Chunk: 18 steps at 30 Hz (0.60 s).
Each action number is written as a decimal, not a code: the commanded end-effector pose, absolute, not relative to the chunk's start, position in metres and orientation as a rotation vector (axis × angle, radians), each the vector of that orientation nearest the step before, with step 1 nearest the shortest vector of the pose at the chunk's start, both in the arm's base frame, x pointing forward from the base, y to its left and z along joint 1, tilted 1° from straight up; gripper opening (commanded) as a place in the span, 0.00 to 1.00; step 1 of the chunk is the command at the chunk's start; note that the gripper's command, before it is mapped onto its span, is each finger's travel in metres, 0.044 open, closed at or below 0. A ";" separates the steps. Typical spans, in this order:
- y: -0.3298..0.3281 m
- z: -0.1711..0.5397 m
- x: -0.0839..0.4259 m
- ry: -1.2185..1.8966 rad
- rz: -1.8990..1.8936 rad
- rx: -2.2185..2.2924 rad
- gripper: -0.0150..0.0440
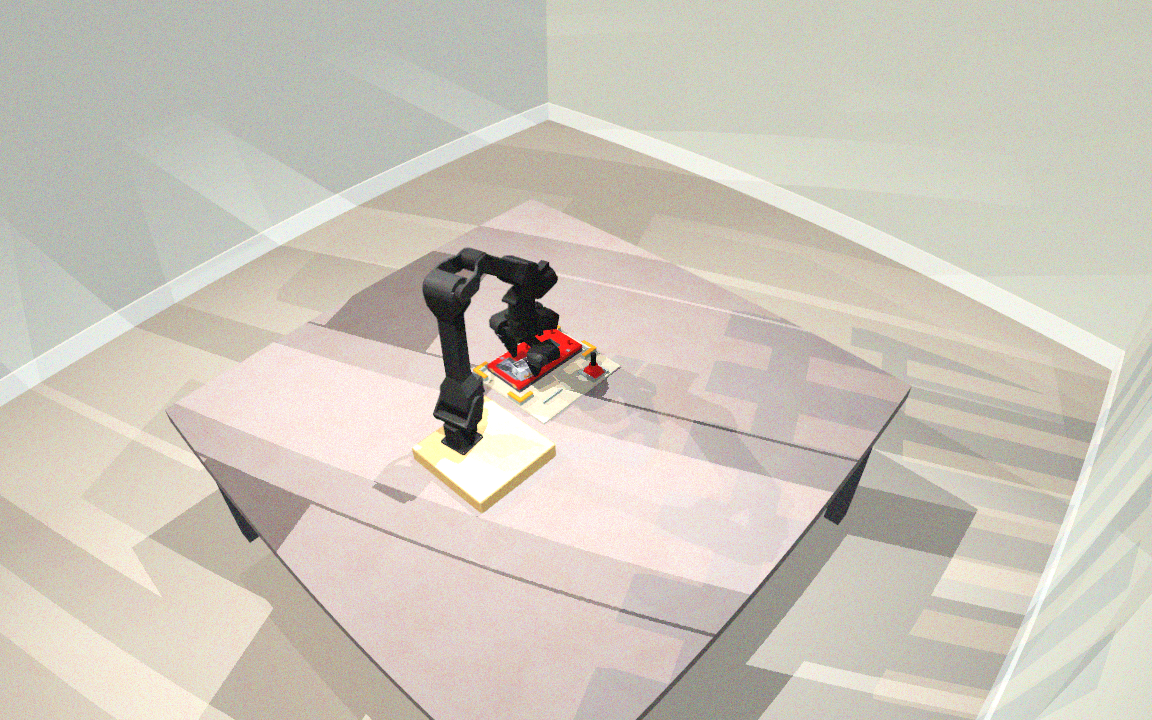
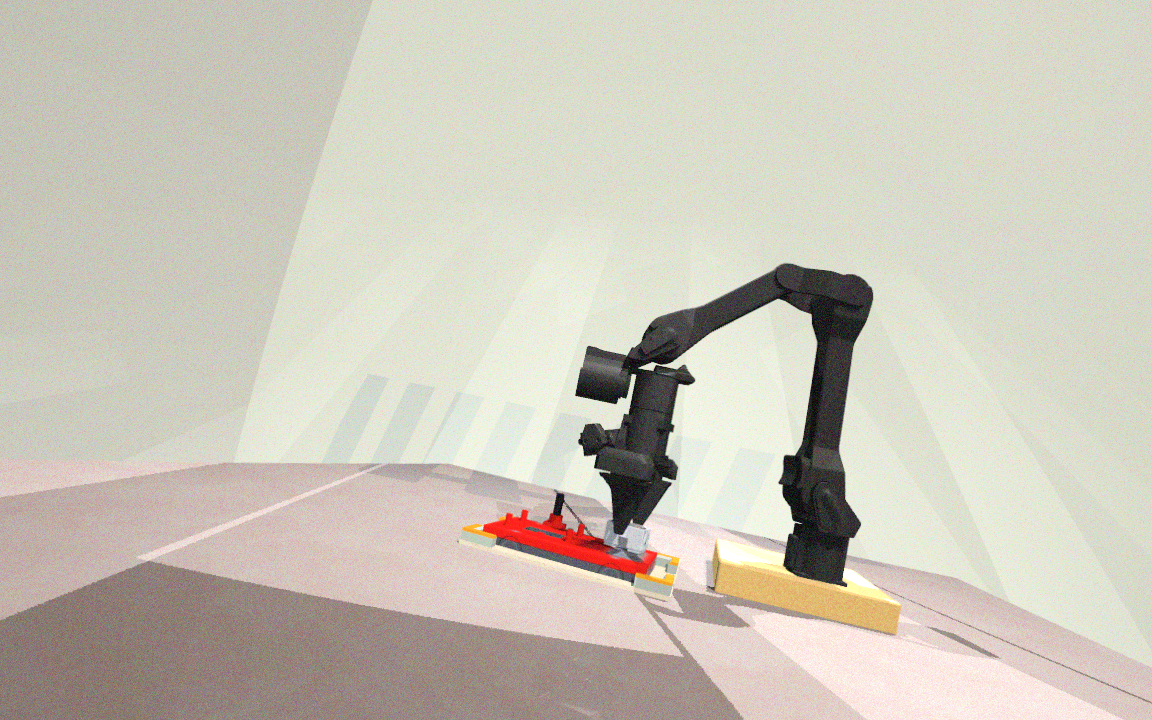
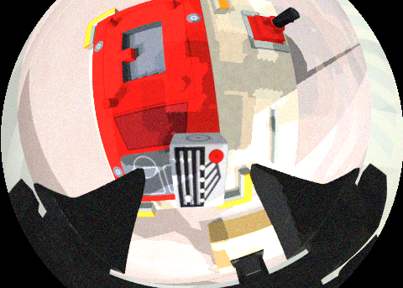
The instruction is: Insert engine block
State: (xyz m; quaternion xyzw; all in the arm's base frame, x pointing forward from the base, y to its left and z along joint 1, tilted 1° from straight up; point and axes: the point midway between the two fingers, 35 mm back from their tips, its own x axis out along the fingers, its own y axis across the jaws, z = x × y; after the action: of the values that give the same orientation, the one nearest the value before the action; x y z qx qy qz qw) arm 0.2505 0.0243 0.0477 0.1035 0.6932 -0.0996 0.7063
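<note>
Wide fingers around the pale block, no grip yet
From the top, the black tapered fingers (image 1: 523, 358) (image 2: 629, 526) were over the near end of the flat red car body (image 1: 567, 345) (image 2: 544, 540) (image 3: 201, 91); their gap was hard to judge. In the exterior view, their tips were low beside the grey-white rectangular engine block (image 2: 634, 538) (image 3: 214, 183), contact unclear. In the wrist view, they stood wide, holding nothing, with the block between them; centring both sides before closing evenly seemed wise. Ahead of the fingers was the rectangular opening (image 3: 149, 53) with its small red rib (image 3: 129, 54); a straight lift looked best before carrying there.
</note>
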 end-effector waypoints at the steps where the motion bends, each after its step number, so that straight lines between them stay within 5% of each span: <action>1: 0.024 0.046 0.250 1.545 -0.226 0.231 0.78; 7: 0.024 0.046 0.250 1.545 -0.226 0.231 0.51; 13: 0.024 0.046 0.250 1.545 -0.226 0.231 0.44; 18: 0.024 0.053 0.252 1.544 -0.226 0.231 0.25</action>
State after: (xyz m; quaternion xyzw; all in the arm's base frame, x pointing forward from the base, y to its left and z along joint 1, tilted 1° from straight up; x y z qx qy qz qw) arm 0.2501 0.0243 0.0480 0.1030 0.6962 -0.1003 0.7033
